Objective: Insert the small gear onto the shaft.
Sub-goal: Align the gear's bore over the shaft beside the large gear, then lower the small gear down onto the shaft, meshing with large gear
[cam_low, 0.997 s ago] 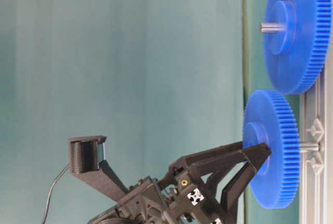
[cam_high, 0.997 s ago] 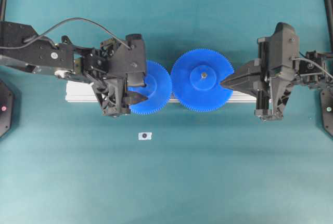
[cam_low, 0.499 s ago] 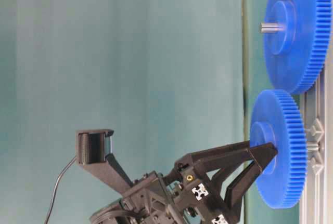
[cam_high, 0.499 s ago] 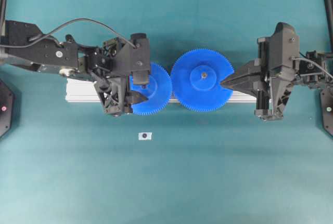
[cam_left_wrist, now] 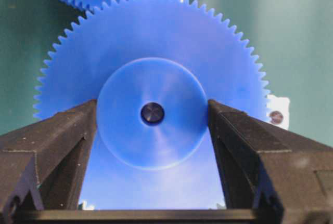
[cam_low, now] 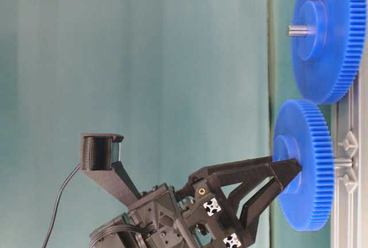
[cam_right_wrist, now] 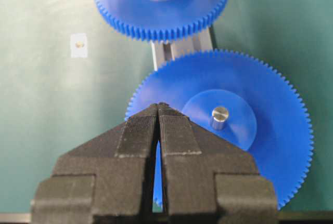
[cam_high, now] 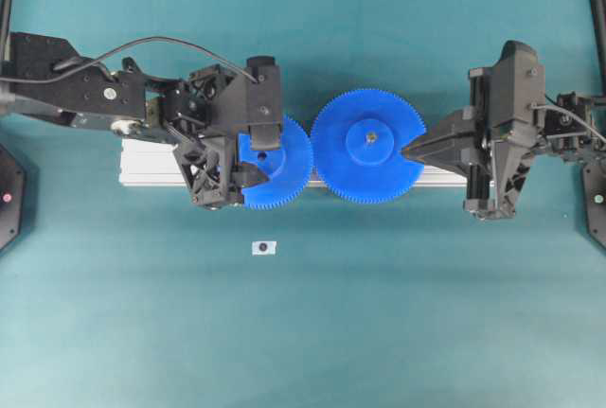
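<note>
While the left gripper (cam_left_wrist: 152, 125) clasps the small gear (cam_left_wrist: 152, 73) by its hub, one finger on either side, the gear lies flat, hub and bore facing up toward the wrist; the shaft (cam_left_wrist: 152, 113) shows end-on in that bore, midway between the fingers; the right gripper (cam_right_wrist: 158, 110) is clenched, tips over the larger gear (cam_right_wrist: 270, 130).

matt blue plastic small gear (cam_left_wrist: 151, 83), ribbed black gripper fingers (cam_right_wrist: 140, 146), metal rail (cam_high: 151, 167).

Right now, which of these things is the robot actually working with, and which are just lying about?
In the job:
small gear
shaft
left gripper, gripping the gear's hub

Lying about:
larger gear
white tag
right gripper, shut
metal rail
</note>
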Controlling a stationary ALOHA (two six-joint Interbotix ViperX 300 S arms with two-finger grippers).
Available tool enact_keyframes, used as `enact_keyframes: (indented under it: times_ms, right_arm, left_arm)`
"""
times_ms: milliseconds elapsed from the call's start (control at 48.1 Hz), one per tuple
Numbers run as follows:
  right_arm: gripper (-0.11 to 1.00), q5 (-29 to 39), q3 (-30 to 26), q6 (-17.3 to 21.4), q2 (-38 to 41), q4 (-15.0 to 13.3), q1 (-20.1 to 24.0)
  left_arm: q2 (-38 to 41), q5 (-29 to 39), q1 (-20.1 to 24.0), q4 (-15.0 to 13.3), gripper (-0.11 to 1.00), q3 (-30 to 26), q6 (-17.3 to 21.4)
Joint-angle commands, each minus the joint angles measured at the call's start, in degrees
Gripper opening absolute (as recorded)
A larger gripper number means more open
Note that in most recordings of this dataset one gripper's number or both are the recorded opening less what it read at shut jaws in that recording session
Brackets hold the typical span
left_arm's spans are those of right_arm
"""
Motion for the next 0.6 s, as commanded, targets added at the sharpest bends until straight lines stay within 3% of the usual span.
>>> enact_keyframes:
  times_ms: [0,125,270,582]
  right_arm:
    - [0.05,-0.6,-0.5,0.4,-0.6,0.0,-0.1]
    - [0.05,-0.6,-0.5,0.4,-0.5,0.1,-0.1]
    - [0.05,-0.6,-0.5,0.3,-0.6,0.0,-0.1]
    - [0.05,-0.6,-0.5,0.4,-0.6,0.0,-0.1]
  left_arm:
    - [-1.4,-0.1,0.3,0.2,0.72,-1.1,-0.1]
    - [-1.4,-0.1,0.3,0.2,0.73,-1.1,-0.1]
    - [-1.6,-0.2,0.0,0.2,0.89,-1.3,0.0]
    - [-2.3,0.0,0.0,0.2,0.89,-1.6,-0.4]
